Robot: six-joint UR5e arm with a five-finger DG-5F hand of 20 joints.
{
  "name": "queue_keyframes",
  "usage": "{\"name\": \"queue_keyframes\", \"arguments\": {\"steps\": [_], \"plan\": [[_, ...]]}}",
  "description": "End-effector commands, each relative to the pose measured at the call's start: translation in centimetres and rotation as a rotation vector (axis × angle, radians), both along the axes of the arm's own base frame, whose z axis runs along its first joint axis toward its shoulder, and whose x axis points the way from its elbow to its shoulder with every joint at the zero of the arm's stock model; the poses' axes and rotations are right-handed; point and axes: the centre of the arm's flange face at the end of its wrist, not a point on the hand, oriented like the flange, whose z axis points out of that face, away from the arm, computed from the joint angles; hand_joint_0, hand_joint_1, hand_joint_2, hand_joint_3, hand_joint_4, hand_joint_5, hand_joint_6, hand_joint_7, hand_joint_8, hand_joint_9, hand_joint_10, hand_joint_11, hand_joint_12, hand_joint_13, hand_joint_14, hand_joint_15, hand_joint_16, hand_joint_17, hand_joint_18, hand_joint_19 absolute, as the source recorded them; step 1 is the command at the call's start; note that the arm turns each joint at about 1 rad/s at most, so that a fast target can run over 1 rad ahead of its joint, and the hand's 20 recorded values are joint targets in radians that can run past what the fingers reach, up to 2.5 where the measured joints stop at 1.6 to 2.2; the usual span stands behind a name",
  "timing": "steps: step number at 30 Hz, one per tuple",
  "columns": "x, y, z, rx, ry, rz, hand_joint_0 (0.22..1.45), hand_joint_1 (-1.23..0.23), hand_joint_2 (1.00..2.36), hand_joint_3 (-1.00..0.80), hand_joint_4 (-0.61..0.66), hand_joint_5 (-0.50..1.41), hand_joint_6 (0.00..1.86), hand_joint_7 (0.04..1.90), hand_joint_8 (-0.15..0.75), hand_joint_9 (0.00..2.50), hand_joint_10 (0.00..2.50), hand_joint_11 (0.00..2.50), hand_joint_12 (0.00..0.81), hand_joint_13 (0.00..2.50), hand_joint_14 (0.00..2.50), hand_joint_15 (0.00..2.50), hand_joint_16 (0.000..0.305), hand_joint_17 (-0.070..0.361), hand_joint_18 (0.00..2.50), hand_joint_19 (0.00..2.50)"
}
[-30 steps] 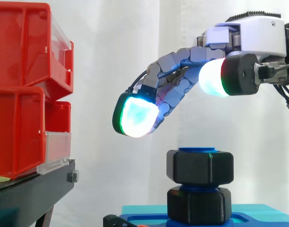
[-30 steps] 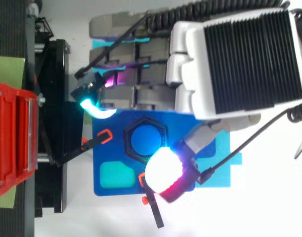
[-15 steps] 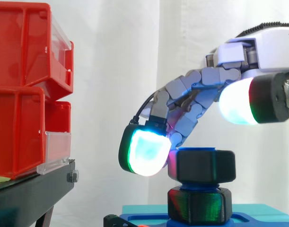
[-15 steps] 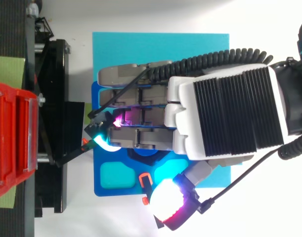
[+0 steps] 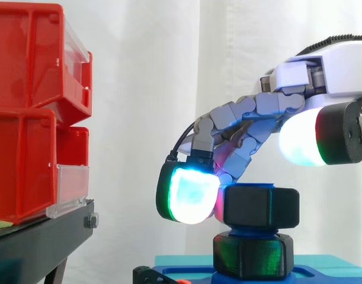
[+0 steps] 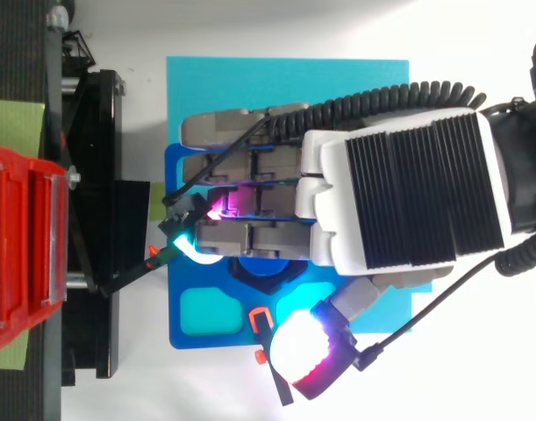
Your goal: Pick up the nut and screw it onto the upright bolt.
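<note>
From where I stand, the robot hand (image 5: 326, 62) reaches in from the right with its fingers curled down over the black nut (image 5: 260, 207). One glowing fingertip (image 5: 189, 195) sits right against the nut's left side, and the thumb (image 5: 302, 145) is lifted well clear above it. The nut sits high on the upright blue bolt (image 5: 249, 187), tilted a little, above a second black nut (image 5: 252, 255) that rests on the blue base (image 6: 184, 351), with the red bins (image 5: 26, 118) off to the left.
</note>
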Motion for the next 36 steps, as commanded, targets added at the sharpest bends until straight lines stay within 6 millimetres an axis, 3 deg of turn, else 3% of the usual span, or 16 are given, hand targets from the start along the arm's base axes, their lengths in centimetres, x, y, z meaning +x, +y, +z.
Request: {"name": "queue_keyframes", "arguments": {"steps": [1,11,15,19,20,22,25,28,36], "plan": [[0.0,-0.8,0.0,-0.001,-0.003,-0.005,0.53,-0.16,1.00,-0.50,0.15,-0.05,0.50,1.30,0.253,0.72,0.00,0.00,0.241,0.57,0.00,0.00,0.020,0.045,0.18,0.00],[-0.4,-2.7,0.0,-0.007,-0.004,0.005,0.54,-0.17,1.00,-0.50,0.16,-0.03,0.50,1.48,0.266,0.78,0.00,0.00,0.233,0.61,0.00,0.00,0.018,0.041,0.22,0.00],[-0.4,-3.5,0.0,-0.011,-0.009,0.004,0.54,-0.19,1.00,-0.50,0.18,-0.04,0.62,1.27,0.271,0.82,0.00,0.00,0.225,0.64,0.00,0.00,0.017,0.039,0.26,0.00],[-0.6,-4.6,0.1,-0.021,-0.014,0.008,0.54,-0.19,1.00,-0.50,0.19,-0.03,0.64,1.22,0.274,0.86,0.00,0.00,0.220,0.66,0.00,0.00,0.017,0.037,0.28,0.00],[-0.6,-4.8,0.2,-0.022,-0.016,0.008,0.55,-0.19,1.00,-0.50,0.20,-0.03,0.64,1.23,0.274,0.87,0.00,0.00,0.219,0.66,0.00,0.00,0.017,0.037,0.28,0.00],[-0.5,-5.4,0.9,-0.024,-0.028,0.010,0.55,-0.19,1.00,-0.50,0.19,-0.02,0.53,1.43,0.271,0.87,0.00,0.00,0.218,0.66,0.00,0.00,0.017,0.037,0.28,0.00],[-0.3,-6.1,2.8,-0.025,-0.042,0.018,0.54,-0.18,1.00,-0.50,0.18,-0.04,0.50,1.33,0.268,0.87,0.00,0.00,0.222,0.66,0.00,0.00,0.017,0.038,0.28,0.00],[-0.1,-5.9,4.1,-0.025,-0.052,0.019,0.54,-0.18,1.00,-0.50,0.25,-0.07,0.50,1.09,0.262,0.85,0.00,0.00,0.226,0.65,0.00,0.00,0.018,0.040,0.27,0.00],[0.9,-4.2,4.0,-0.014,-0.111,0.007,0.53,-0.17,1.00,-0.50,0.23,-0.11,0.50,0.80,0.240,0.76,0.00,0.00,0.239,0.61,0.00,0.00,0.021,0.047,0.24,0.00]]}}
